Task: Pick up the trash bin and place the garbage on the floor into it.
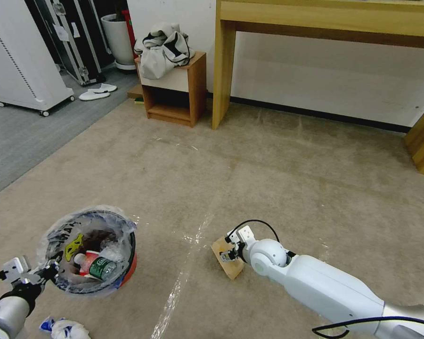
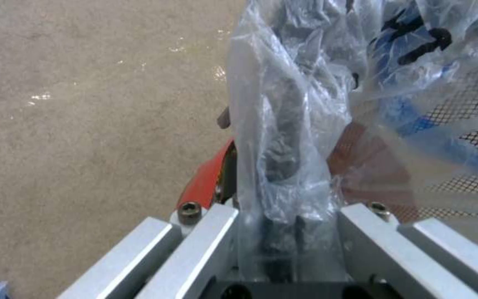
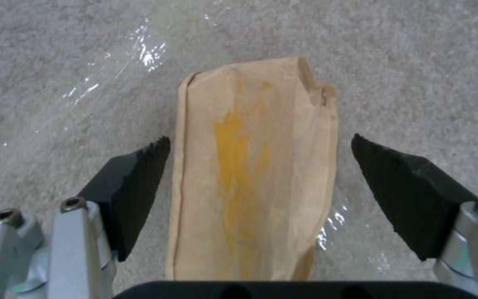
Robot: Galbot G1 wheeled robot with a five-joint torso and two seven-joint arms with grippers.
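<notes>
Presently, trash bin point(image 1: 93, 249) held off to robot's left by left gripper point(image 1: 44, 272), fingers clenched on rim and bag liner point(image 2: 283, 137), mouth kept upward so bottle and wrappers stay inside. Right gripper point(image 3: 258, 182) lowered over tan paper bag point(image 3: 255, 174) flat on floor point(image 1: 278, 174); fingers spread, straddling bag, apart from it. Grasp judged not yet made. Blue-white wrapper point(image 1: 63, 328) left on floor near left arm.
</notes>
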